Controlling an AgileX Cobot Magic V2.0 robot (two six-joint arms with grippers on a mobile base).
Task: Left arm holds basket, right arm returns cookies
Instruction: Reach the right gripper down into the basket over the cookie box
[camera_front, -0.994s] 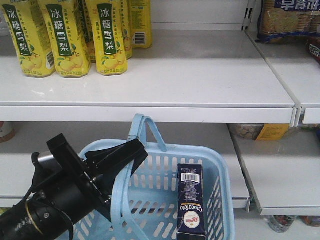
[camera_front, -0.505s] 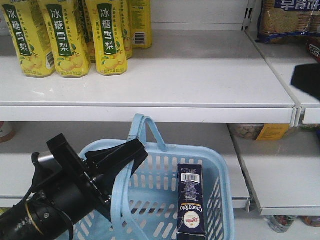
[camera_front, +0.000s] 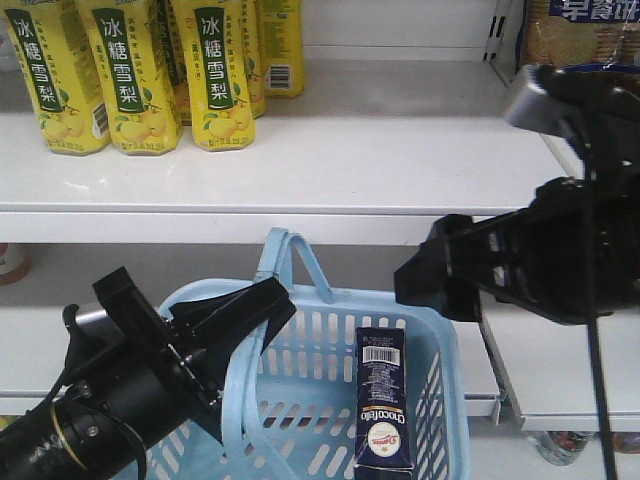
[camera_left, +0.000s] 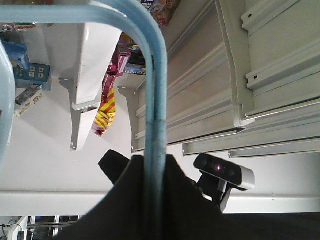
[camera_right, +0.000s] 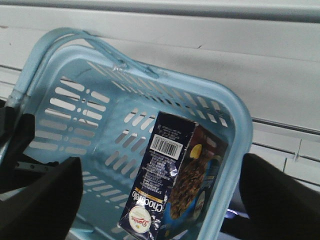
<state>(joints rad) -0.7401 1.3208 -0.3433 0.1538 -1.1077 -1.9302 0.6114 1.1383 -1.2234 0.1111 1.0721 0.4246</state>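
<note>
Below parted right jaws, cookies (camera_right: 167, 182)

Bright, even overhead light nearly washes out the white metal shelf (camera_front: 400, 150), leaving soft shadow beneath it. The bulky black right arm (camera_front: 570, 250) is a smeared, detail-poor mass. At the left wrist, the light blue plastic basket handle (camera_left: 152, 75) looks soft and the left end effector (camera_left: 151, 175) a flat silhouette. At the right wrist, the right end effector (camera_right: 160, 165) shows only as blurred dark fingers (camera_right: 42, 200) flanking the glinting dark navy cardboard box (camera_right: 170, 185).
</note>
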